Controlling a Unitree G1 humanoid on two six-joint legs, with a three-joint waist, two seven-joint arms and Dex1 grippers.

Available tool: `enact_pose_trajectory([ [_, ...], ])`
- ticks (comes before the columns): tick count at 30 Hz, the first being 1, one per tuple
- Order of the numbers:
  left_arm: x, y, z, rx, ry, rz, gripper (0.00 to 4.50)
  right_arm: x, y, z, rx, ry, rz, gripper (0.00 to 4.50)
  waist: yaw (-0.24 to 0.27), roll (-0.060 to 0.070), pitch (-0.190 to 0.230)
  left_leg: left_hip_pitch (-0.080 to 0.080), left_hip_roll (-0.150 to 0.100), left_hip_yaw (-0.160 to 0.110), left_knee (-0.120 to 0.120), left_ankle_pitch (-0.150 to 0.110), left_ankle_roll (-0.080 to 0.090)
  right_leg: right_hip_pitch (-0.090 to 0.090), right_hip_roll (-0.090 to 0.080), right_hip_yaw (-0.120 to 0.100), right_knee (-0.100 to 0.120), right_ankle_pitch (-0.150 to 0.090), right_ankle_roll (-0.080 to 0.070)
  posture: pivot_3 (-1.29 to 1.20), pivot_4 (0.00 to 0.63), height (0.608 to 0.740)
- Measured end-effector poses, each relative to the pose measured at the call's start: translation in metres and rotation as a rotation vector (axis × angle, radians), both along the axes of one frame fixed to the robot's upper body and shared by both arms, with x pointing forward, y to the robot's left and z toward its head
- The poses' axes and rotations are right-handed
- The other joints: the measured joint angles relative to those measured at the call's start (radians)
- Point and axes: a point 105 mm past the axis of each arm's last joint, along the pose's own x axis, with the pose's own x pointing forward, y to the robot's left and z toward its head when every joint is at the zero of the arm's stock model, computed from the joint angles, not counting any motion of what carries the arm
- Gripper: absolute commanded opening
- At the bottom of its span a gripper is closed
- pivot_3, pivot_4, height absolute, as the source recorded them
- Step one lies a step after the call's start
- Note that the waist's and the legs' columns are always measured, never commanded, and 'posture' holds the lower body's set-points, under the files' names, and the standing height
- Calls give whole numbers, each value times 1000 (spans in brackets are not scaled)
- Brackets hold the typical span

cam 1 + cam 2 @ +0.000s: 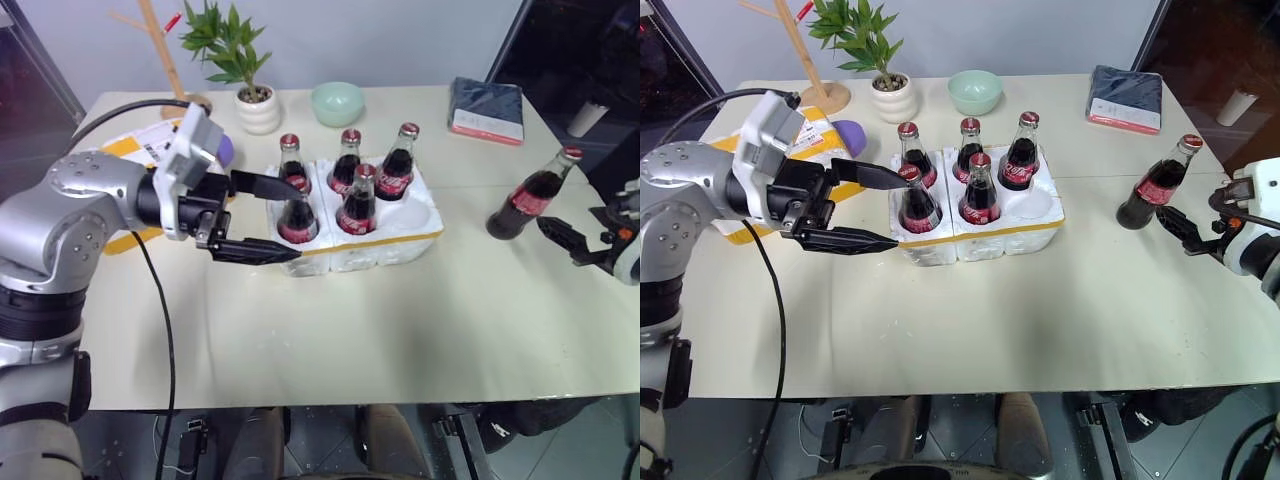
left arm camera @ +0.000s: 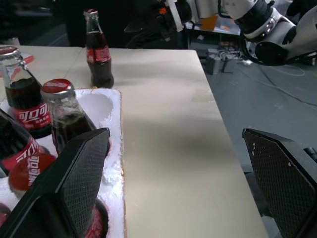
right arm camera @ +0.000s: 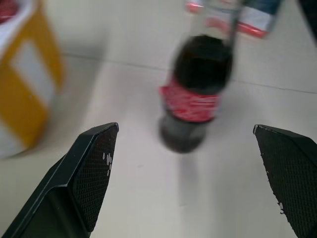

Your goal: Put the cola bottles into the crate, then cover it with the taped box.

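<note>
1. Five cola bottles (image 1: 978, 190) stood upright in the crate (image 1: 1040, 215), one front well on the right-gripper side vacant
2. A sixth cola bottle (image 1: 1155, 184) stood on the table (image 1: 990, 310), just ahead of the right gripper (image 1: 1188, 232), whose fingers were spread with nothing between them
3. The left gripper (image 1: 865, 207) hung open beside the crate, its tips close to the near-left bottle without gripping it
4. The taped box (image 1: 820, 135) lay behind the left gripper
</note>
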Motion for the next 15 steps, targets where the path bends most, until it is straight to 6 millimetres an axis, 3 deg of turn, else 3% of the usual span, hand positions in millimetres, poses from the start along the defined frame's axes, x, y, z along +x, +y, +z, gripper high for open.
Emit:
enact_pose_trajectory([
  [5,1,-3,-3,8,0,-3,4500,22,2,-12,57,-31,8,4472,1,0,0,0,0,0,0,0,0,0,0,0,0,0,0,0,150,739],
  [11,-1,-5,-2,16,-17,-7,4500,46,-9,-24,136,-66,-39,4472,0,0,0,0,0,0,-1,0,0,0,0,0,0,0,0,0,150,739],
  [15,-1,-5,-1,24,-25,2,4500,59,-2,-31,173,-75,-3,4472,-1,1,0,0,0,0,-1,0,0,0,0,0,0,0,0,0,150,739],
])
